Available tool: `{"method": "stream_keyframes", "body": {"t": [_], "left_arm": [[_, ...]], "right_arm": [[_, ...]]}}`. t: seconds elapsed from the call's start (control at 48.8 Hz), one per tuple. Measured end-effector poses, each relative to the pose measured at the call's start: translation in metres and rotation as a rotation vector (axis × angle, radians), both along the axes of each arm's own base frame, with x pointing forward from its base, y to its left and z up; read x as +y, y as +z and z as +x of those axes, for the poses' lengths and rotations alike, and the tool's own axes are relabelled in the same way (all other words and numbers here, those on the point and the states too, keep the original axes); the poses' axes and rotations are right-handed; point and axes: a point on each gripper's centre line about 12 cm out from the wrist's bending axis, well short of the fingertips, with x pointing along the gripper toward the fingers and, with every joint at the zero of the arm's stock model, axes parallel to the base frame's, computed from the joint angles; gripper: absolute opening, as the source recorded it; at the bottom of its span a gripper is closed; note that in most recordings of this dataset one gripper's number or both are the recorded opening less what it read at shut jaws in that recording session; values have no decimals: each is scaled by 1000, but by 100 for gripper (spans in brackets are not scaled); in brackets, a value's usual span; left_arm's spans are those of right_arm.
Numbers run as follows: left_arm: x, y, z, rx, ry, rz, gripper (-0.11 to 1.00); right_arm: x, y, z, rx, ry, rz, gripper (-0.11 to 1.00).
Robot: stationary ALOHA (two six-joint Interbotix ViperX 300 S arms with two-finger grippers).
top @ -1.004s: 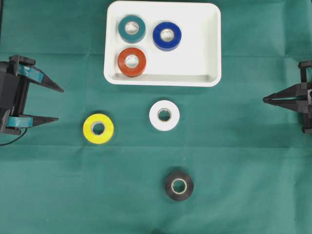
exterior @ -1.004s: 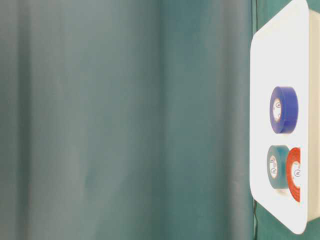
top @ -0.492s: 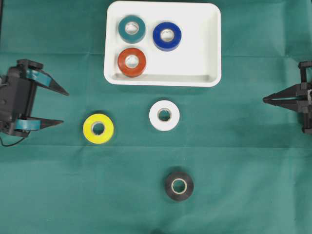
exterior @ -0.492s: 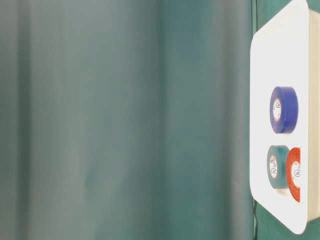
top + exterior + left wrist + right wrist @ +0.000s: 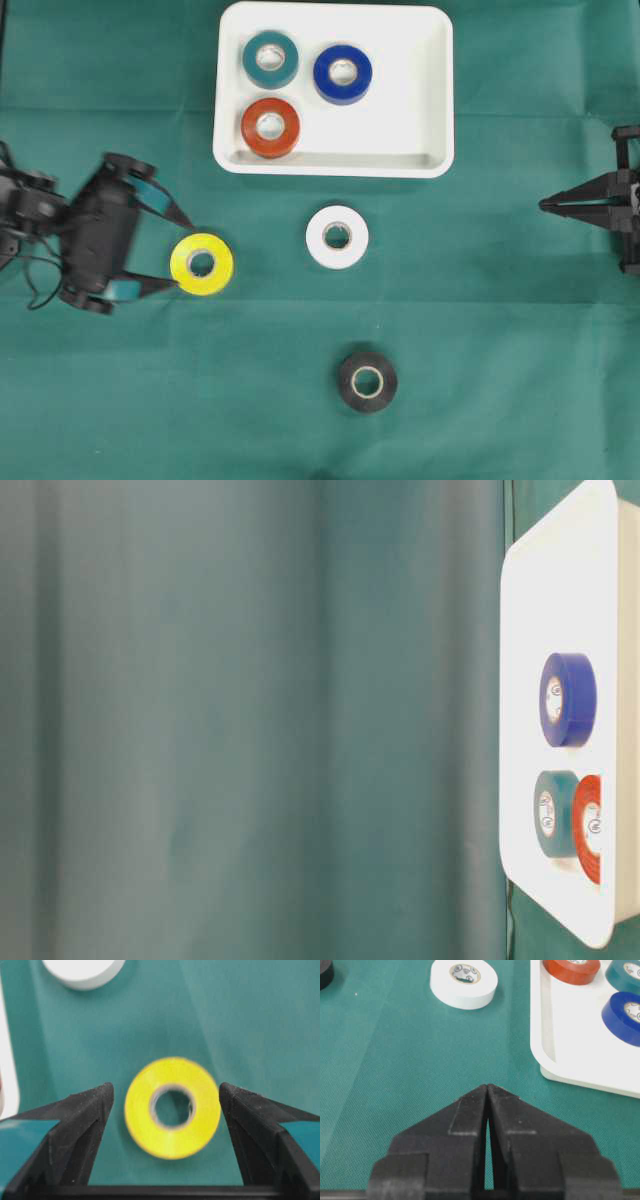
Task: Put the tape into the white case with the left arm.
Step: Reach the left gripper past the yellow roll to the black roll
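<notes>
I've got the left gripper (image 5: pixel 185 253) spread wide w/ the yellow tape roll (image 5: pixel 201 264) sitting between its two fingers, flat on the green cloth (image 5: pixel 480 330). In the left wrist view the yellow roll (image 5: pixel 172 1107) is centred in the gap, a sliver of cloth showing on each side betw. roll and fingertips (image 5: pixel 95 1105), so I read no contact. From overhead the finger tips sit right at the roll's left edge; can't tell touching from that view.

The white case (image 5: pixel 440 90) is at the top centre of the cloth, well apart from the yellow roll. Inside it: teal roll (image 5: pixel 270 59), blue roll (image 5: pixel 342 73), red roll (image 5: pixel 270 127), all lying flat. Table-level view shows the same three in the case (image 5: pixel 520 680): blue (image 5: pixel 566 699), teal (image 5: pixel 553 813), red (image 5: pixel 588 828), the red partly overlapping the teal in that view.

White roll (image 5: pixel 337 236) lies on the cloth just below the case; black roll (image 5: pixel 366 381) further down.

Right gripper (image 5: pixel 545 205) sits at the right edge, fingers pressed together, nothing betw. them; wrist view confirms tips (image 5: pixel 487 1091) meeting.
</notes>
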Motion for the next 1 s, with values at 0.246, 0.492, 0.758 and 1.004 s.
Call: {"method": "stream_keyframes", "body": {"t": [0.246, 0.492, 0.758, 1.004], "left_arm": [[-16, -4, 42, 30, -27, 4, 85], [-34, -5, 85, 26, -52, 3, 85], [-55, -8, 130, 8, -77, -2, 85], [-69, -10, 167, -17, -84, -10, 85]], "right_arm": [[0, 0, 0, 0, -2, 0, -9], [0, 0, 0, 0, -2, 0, -9], [0, 0, 0, 0, -2, 0, -9], [0, 0, 0, 0, -2, 0, -9]]}}
